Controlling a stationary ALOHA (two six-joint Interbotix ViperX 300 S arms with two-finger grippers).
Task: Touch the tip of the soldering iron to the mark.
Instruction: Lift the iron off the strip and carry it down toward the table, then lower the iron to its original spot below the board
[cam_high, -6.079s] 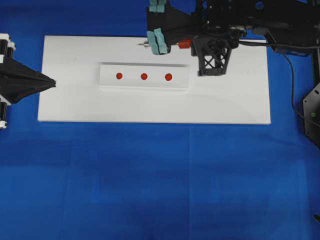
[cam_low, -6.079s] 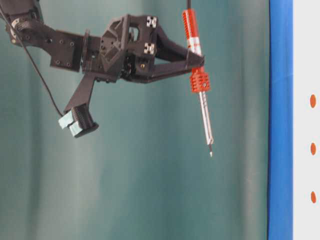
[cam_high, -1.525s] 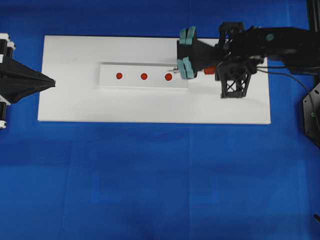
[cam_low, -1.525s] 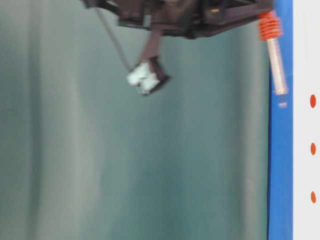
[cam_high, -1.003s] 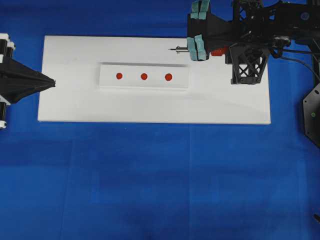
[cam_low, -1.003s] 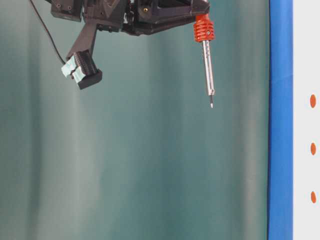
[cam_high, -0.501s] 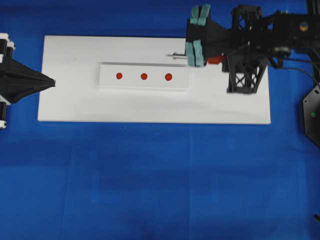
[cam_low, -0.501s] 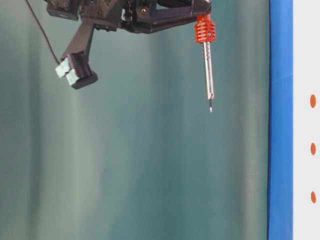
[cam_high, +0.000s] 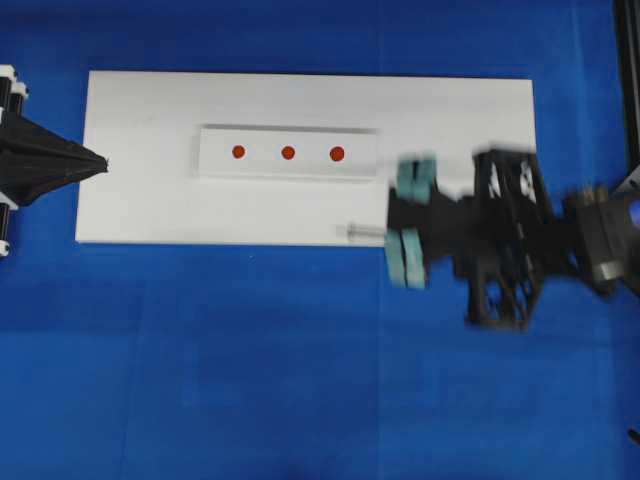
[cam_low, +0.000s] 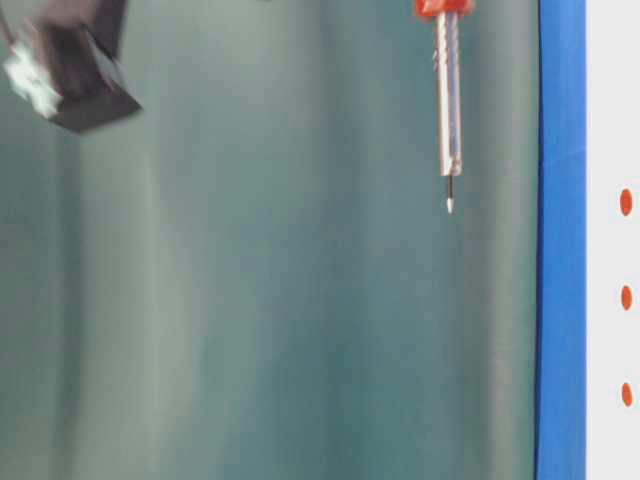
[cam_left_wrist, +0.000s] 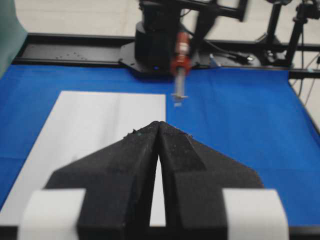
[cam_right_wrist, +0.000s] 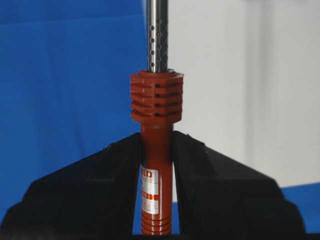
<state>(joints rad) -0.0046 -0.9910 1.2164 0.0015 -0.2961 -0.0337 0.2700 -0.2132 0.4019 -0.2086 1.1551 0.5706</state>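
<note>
Here, R gripper (cam_right_wrist: 157, 165) clamps the soldering iron (cam_right_wrist: 156, 150) by its ribbed red handle; perforated steel shaft visible in wrist and table-level views. Overhead: tip at white board (cam_high: 150, 200) edge, off red marks (cam_high: 288, 153). L gripper (cam_left_wrist: 159, 150) closed, empty.

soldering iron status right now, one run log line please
right pincer: shut on soldering iron | tip: over white board's near edge, off red marks | left pincer: shut, empty

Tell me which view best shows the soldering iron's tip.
The table-level view: the soldering iron hangs sharp against a plain backdrop, point visible. Overhead and left wrist views blur it; the right wrist view cuts off the tip.
</note>
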